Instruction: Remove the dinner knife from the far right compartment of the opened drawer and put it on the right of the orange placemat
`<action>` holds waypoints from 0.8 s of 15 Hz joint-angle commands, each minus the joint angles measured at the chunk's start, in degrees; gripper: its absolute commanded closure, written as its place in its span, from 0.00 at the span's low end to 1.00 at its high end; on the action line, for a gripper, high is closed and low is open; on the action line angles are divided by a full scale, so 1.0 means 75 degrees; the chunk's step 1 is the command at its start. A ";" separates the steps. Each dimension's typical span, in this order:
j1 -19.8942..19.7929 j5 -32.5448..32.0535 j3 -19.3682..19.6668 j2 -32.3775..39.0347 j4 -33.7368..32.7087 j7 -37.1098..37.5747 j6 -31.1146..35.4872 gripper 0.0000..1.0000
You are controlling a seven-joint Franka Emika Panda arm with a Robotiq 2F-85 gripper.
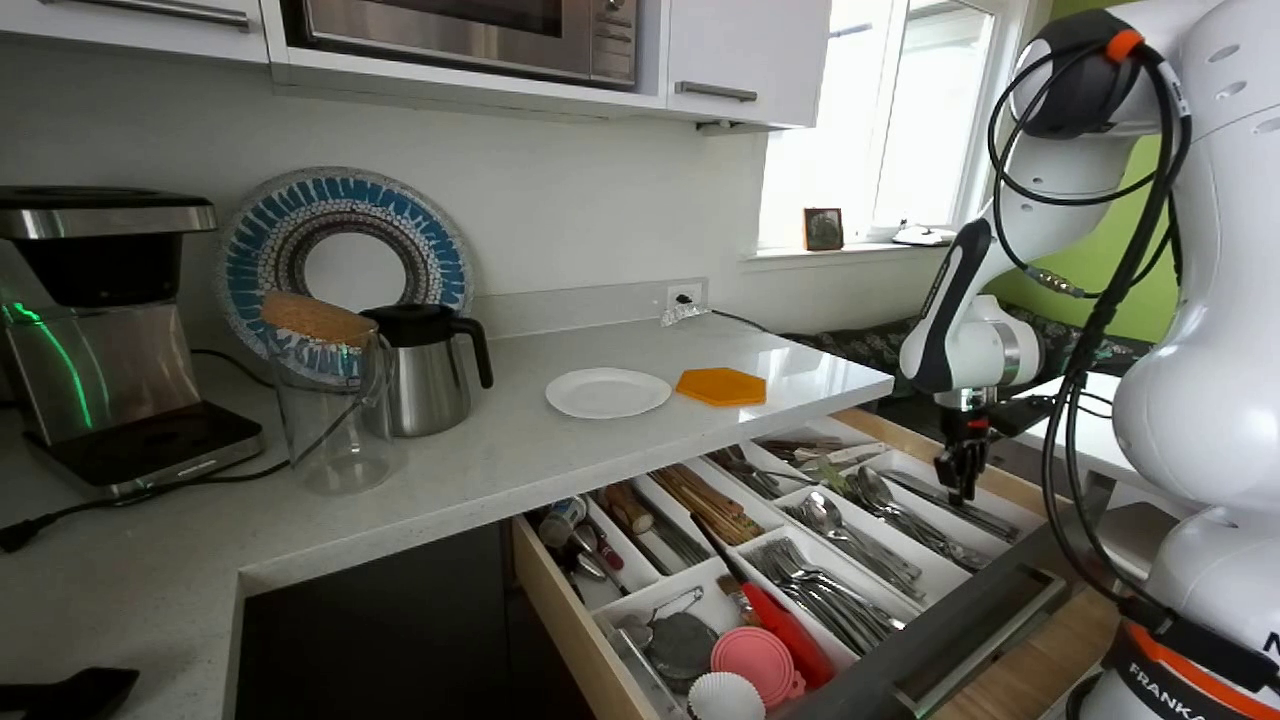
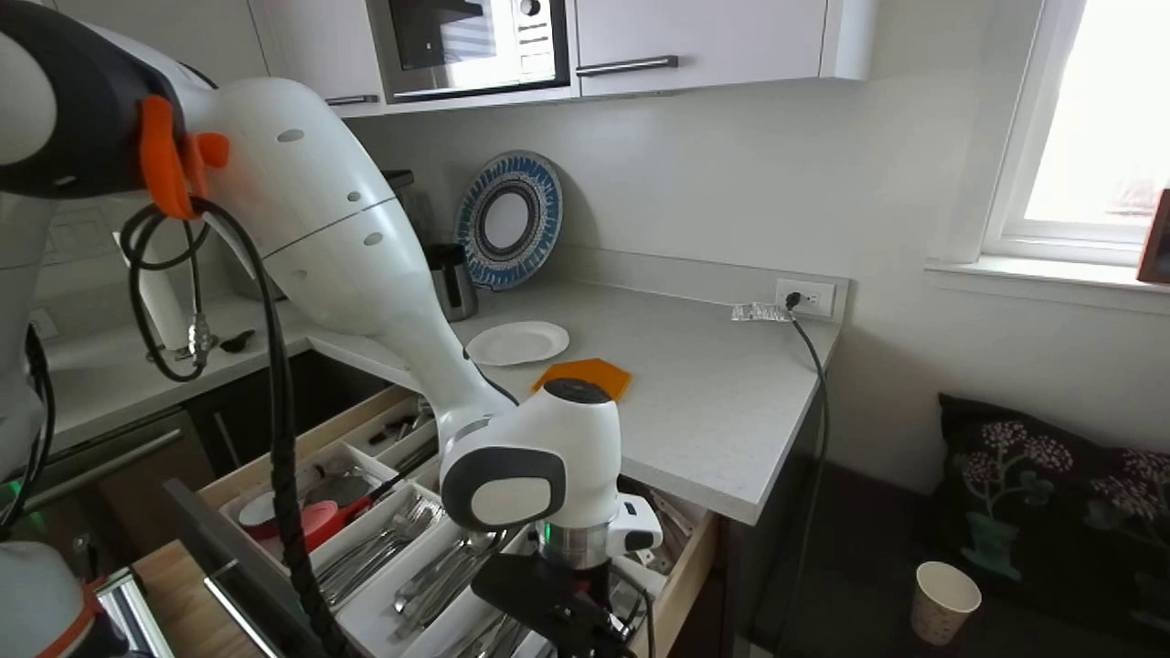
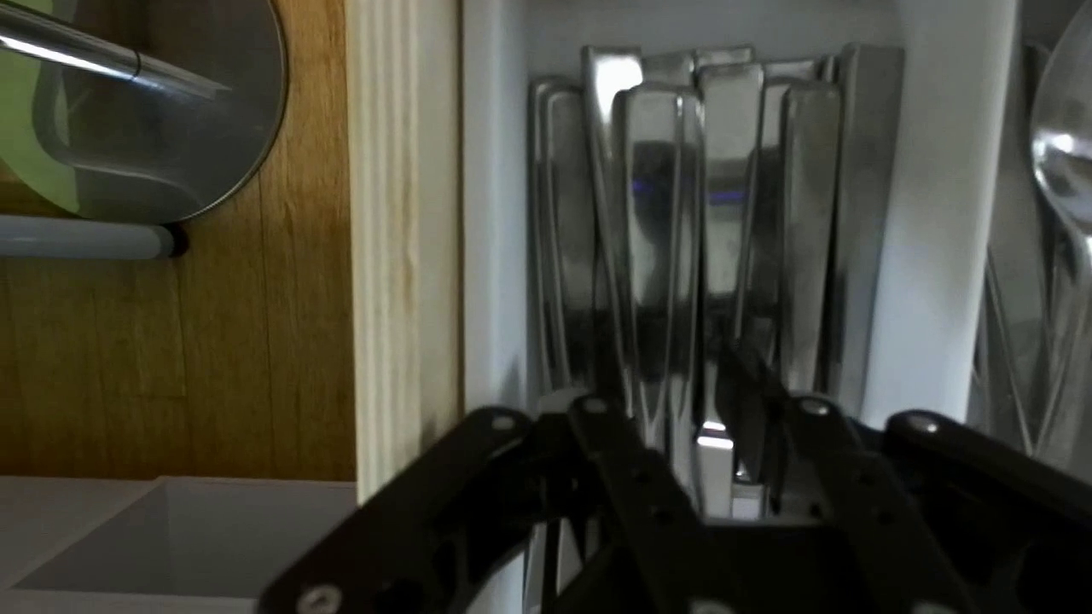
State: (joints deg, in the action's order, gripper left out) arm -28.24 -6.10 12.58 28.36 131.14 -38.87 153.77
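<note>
White counter runs beneath the cupboards, bearing a plate with the orange mat just to its right; I'd guess the mat marks a place setting, and its right side is where I must finish. Below, the drawer stands open, letting me reach in from above. I have the pincer over the far right compartment, its fingers partly apart above the knives, with nothing gripped that I can see. The knives lie lengthwise, crowded side by side, probably because the section is narrow. Mine must be among them, though I can't say which: the pincer covers one end of the bunch in the wrist view, and whether its tips touch metal is hidden too. In an exterior view my arm overlaps the mat and blocks much of the drawer, and the pincer runs off the lower edge.
</note>
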 commanded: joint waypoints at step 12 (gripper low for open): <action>-0.0079 -0.0011 -0.0153 0.0233 0.0217 0.0275 0.0802 0.76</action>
State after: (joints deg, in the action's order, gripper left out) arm -28.24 -6.10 12.02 29.49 132.08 -37.90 157.23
